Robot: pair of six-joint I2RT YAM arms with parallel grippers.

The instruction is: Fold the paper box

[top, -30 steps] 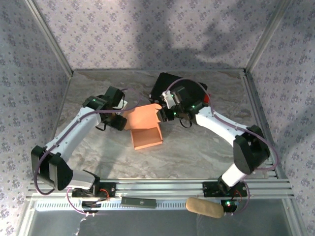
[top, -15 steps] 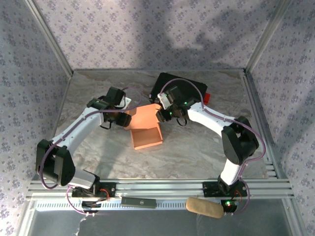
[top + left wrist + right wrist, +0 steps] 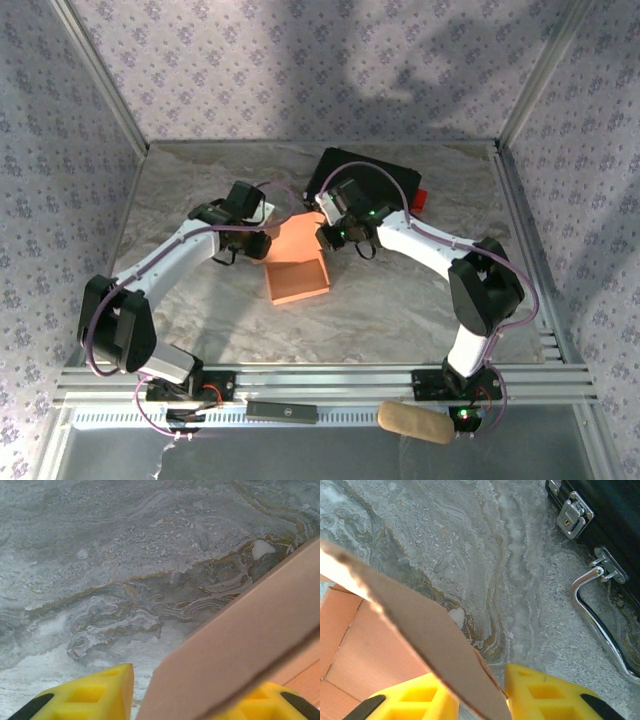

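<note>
The salmon-pink paper box (image 3: 298, 280) stands mid-table as an open tray, its lid flap (image 3: 295, 240) raised at the back. My left gripper (image 3: 262, 244) is at the flap's left edge and my right gripper (image 3: 326, 238) at its right edge. In the left wrist view the flap (image 3: 240, 645) passes between the yellow fingers (image 3: 95, 697) of the left gripper (image 3: 195, 680), with a gap to the left pad. In the right wrist view the flap (image 3: 420, 625) runs between the jaws of the right gripper (image 3: 477, 675), which stand narrowly open around it, and the box's inside (image 3: 365, 655) lies at the left.
A black hard case (image 3: 385, 180) lies right behind the right gripper, its latches and chrome handle (image 3: 597, 610) close by in the right wrist view. A tan roll (image 3: 415, 422) and a dark bar (image 3: 282, 410) rest on the near rail. Marble table (image 3: 400, 310) surrounds the box.
Both grippers have moved inward onto the raised flap's side edges and their jaws have narrowed. The flap now stands a little steeper.
</note>
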